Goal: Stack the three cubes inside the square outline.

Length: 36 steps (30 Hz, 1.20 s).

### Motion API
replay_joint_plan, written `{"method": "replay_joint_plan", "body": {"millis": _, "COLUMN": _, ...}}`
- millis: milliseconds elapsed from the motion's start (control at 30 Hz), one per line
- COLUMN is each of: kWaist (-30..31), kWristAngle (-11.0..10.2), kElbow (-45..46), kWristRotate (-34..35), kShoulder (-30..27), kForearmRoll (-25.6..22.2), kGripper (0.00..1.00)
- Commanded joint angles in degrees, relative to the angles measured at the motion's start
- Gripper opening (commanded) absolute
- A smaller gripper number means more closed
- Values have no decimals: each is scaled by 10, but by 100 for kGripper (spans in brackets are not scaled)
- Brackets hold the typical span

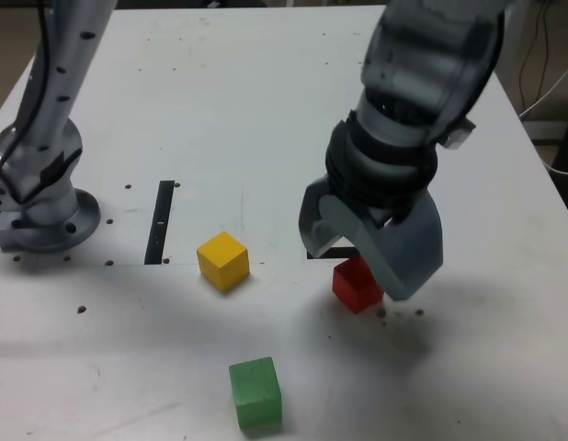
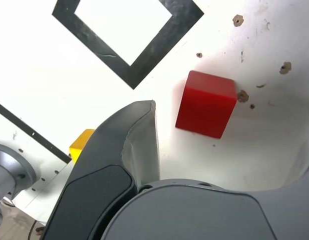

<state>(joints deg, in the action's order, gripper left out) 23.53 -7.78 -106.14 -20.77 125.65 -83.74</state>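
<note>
The red cube (image 1: pixel 357 285) (image 2: pixel 205 103) rests on the white table just outside the square outline (image 2: pixel 94 44), near one of its corners. In the exterior view only a bit of that outline (image 1: pixel 334 252) shows behind the gripper. My gripper (image 1: pixel 357 271) (image 2: pixel 232 125) hangs low over the red cube, open, jaws spread to either side of it and not touching. The yellow cube (image 1: pixel 222 260) (image 2: pixel 82 143) sits to the exterior view's left of the red one. The green cube (image 1: pixel 255 392) lies nearest the front edge.
The arm's base (image 1: pixel 45 216) stands at the exterior view's left. A thin black strip (image 1: pixel 161 220) (image 2: pixel 29 131) lies between the base and the yellow cube. Small screw holes dot the table (image 1: pixel 266 110). Cables (image 1: pixel 541 73) hang off the back right.
</note>
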Motion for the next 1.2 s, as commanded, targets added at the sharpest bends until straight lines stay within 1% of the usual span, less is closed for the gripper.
{"method": "replay_joint_plan", "body": {"millis": 0, "kWaist": -1, "kWristAngle": -1, "kElbow": -2, "kWristRotate": -1, "kShoulder": 13, "kForearmRoll": 4, "kGripper": 99}}
{"method": "replay_joint_plan", "body": {"millis": 267, "kWaist": -5, "kWristAngle": 4, "kElbow": -3, "kWristRotate": -5, "kShoulder": 49, "kForearmRoll": 16, "kGripper": 98}}
{"method": "replay_joint_plan", "body": {"millis": 433, "kWaist": -7, "kWristAngle": 7, "kElbow": -6, "kWristRotate": -6, "kShoulder": 57, "kForearmRoll": 18, "kGripper": 96}}
{"method": "replay_joint_plan", "body": {"millis": 567, "kWaist": -7, "kWristAngle": 11, "kElbow": -9, "kWristRotate": -5, "kShoulder": 59, "kForearmRoll": 18, "kGripper": 93}}
{"method": "replay_joint_plan", "body": {"millis": 700, "kWaist": -8, "kWristAngle": 16, "kElbow": -10, "kWristRotate": -1, "kShoulder": 61, "kForearmRoll": 16, "kGripper": 87}}
{"method": "replay_joint_plan", "body": {"millis": 800, "kWaist": -9, "kWristAngle": 18, "kElbow": -10, "kWristRotate": 7, "kShoulder": 62, "kForearmRoll": 15, "kGripper": 78}}
{"method": "replay_joint_plan", "body": {"millis": 867, "kWaist": -9, "kWristAngle": 18, "kElbow": -10, "kWristRotate": 13, "kShoulder": 62, "kForearmRoll": 15, "kGripper": 70}}
{"method": "replay_joint_plan", "body": {"millis": 1000, "kWaist": -9, "kWristAngle": 13, "kElbow": -10, "kWristRotate": 21, "kShoulder": 62, "kForearmRoll": 16, "kGripper": 48}}
{"method": "replay_joint_plan", "body": {"millis": 1067, "kWaist": -9, "kWristAngle": 11, "kElbow": -10, "kWristRotate": 22, "kShoulder": 62, "kForearmRoll": 17, "kGripper": 39}}
{"method": "replay_joint_plan", "body": {"millis": 1100, "kWaist": -9, "kWristAngle": 11, "kElbow": -10, "kWristRotate": 22, "kShoulder": 62, "kForearmRoll": 17, "kGripper": 36}}
{"method": "replay_joint_plan", "body": {"millis": 1167, "kWaist": -9, "kWristAngle": 10, "kElbow": -10, "kWristRotate": 22, "kShoulder": 62, "kForearmRoll": 18, "kGripper": 33}}
